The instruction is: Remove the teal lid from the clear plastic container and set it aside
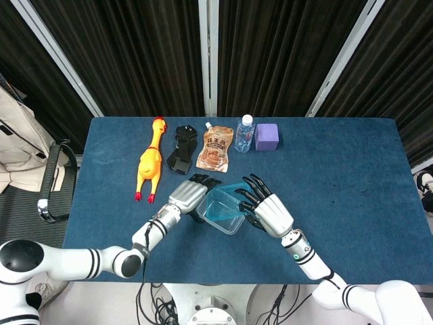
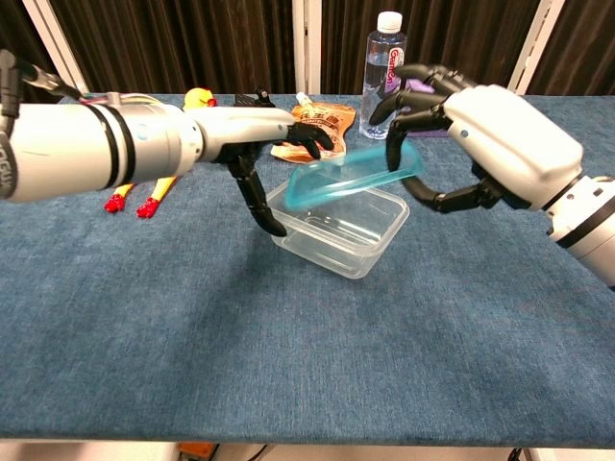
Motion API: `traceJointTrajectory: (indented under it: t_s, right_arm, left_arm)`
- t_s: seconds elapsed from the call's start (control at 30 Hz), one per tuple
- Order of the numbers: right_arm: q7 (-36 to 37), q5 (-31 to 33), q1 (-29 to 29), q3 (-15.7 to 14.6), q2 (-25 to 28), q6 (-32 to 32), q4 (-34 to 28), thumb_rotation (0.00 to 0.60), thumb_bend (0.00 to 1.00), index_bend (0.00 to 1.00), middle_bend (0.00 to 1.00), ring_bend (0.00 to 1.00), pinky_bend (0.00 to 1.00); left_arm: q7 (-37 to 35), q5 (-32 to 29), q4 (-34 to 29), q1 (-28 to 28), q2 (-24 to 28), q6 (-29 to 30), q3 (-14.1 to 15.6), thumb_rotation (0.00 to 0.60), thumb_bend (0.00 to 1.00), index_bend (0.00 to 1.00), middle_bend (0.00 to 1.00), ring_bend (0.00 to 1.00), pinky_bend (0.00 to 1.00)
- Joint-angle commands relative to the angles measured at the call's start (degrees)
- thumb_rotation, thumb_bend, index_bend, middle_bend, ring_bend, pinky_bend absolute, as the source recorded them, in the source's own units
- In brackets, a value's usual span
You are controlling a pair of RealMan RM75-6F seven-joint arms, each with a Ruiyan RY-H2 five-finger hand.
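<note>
The clear plastic container [image 2: 344,233] [image 1: 225,215] sits on the blue table near its front middle. The teal lid [image 2: 348,180] [image 1: 230,198] is tilted up off the container, its left end low by the rim, its right end raised. My right hand [image 2: 471,134] [image 1: 265,208] grips the lid's right edge between thumb and fingers. My left hand [image 2: 259,154] [image 1: 189,194] is at the container's left side, fingers spread, one fingertip [image 2: 277,229] touching the container's left wall, holding nothing.
Along the back stand a yellow rubber chicken [image 1: 150,166], a black object [image 1: 181,157], an orange-brown pouch [image 1: 214,150], a water bottle [image 1: 244,133] and a purple block [image 1: 267,137]. Bare blue cloth [image 1: 352,176] lies to the right.
</note>
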Motion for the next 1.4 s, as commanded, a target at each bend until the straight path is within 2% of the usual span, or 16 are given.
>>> traceJointTrajectory:
  t_s: [0.03,0.27,0.43,0.63,0.77,0.83,0.87,0.93,1.0,1.03,1.13,1.2,1.4]
  right_arm:
    - [-0.64,-0.04,-0.09,0.7,0.14,1.25,0.62,0.6,0.34,0.68,0.25,0.0,0.0]
    - [-2.88,1.13,-1.08,2.88,2.41,4.69,1.91,0.6,0.34,0.68,0.25,0.0,0.0]
    - [-2.26,4.17,-2.79,5.36,5.33,6.65,2.39,0.6,0.34,0.68,0.25,0.0,0.0]
    - [-1.45,7.56,-4.05,7.3,7.87,6.15,3.79,0.6,0.33,0.68,0.25,0.0,0.0]
    - [0.43,9.62,-3.89,8.42,6.84,4.89,7.52,0.6,0.33,0.63,0.22,0.0,0.0]
    - [1.94,10.87,-3.69,8.66,5.55,3.15,10.06,0.6,0.33,0.53,0.18,0.0,0.0]
    - [2.79,11.54,-3.55,8.79,4.86,2.15,11.32,0.6,0.32,0.43,0.15,0.0,0.0]
    - [3.85,12.26,-3.41,8.88,3.99,1.06,12.75,0.6,0.3,0.18,0.07,0.0,0.0]
    - [5.25,12.71,-3.63,8.72,3.37,0.52,13.39,0.6,0.24,0.02,0.01,0.0,0.0]
    - [5.7,12.8,-3.87,8.41,3.52,0.08,13.09,0.6,0.21,0.0,0.0,0.0,0.0]
    - [4.23,13.02,-5.21,7.07,5.88,-1.48,10.02,0.6,0.07,0.0,0.0,0.0,0.0]
    - [2.84,13.35,-6.67,6.05,9.4,-2.6,4.69,0.6,0.02,0.0,0.0,0.0,0.0]
    - [-4.61,14.77,-11.43,2.73,24.03,-5.49,-15.44,0.6,0.0,0.0,0.0,0.0,0.0]
  left_arm:
    - [-0.24,0.45,-0.08,0.78,0.75,0.65,0.32,0.6,0.0,0.07,0.06,0.0,0.0]
    - [-0.65,3.44,-0.27,4.05,2.83,4.98,1.29,0.6,0.0,0.07,0.06,0.0,0.0]
    - [-2.19,6.85,-0.58,7.54,5.19,9.23,1.7,0.6,0.0,0.07,0.06,0.0,0.0]
    - [-4.32,10.36,-0.56,11.74,8.05,13.22,2.29,0.6,0.0,0.07,0.06,0.0,0.0]
    - [-5.6,12.15,-0.37,14.73,10.04,15.69,2.9,0.6,0.0,0.07,0.06,0.0,0.0]
    - [-5.99,13.21,0.0,16.56,10.95,17.47,3.44,0.6,0.0,0.07,0.06,0.0,0.0]
    - [-6.26,13.77,0.38,17.67,11.27,18.66,3.67,0.6,0.0,0.07,0.06,0.0,0.0]
    - [-6.8,14.64,0.88,19.29,11.68,20.26,4.02,0.6,0.0,0.07,0.06,0.0,0.0]
    - [-7.99,15.65,1.35,21.1,11.93,21.63,4.4,0.6,0.0,0.07,0.06,0.0,0.0]
    - [-8.49,16.0,1.53,21.83,12.08,21.92,4.66,0.6,0.0,0.07,0.06,0.0,0.0]
    - [-10.2,17.17,1.92,24.02,12.56,22.78,5.26,0.6,0.0,0.07,0.06,0.0,0.0]
    - [-11.4,18.17,1.75,25.44,13.19,23.27,5.68,0.6,0.0,0.07,0.06,0.0,0.0]
    - [-12.94,21.22,0.13,28.96,16.43,24.64,7.08,0.6,0.0,0.07,0.06,0.0,0.0]
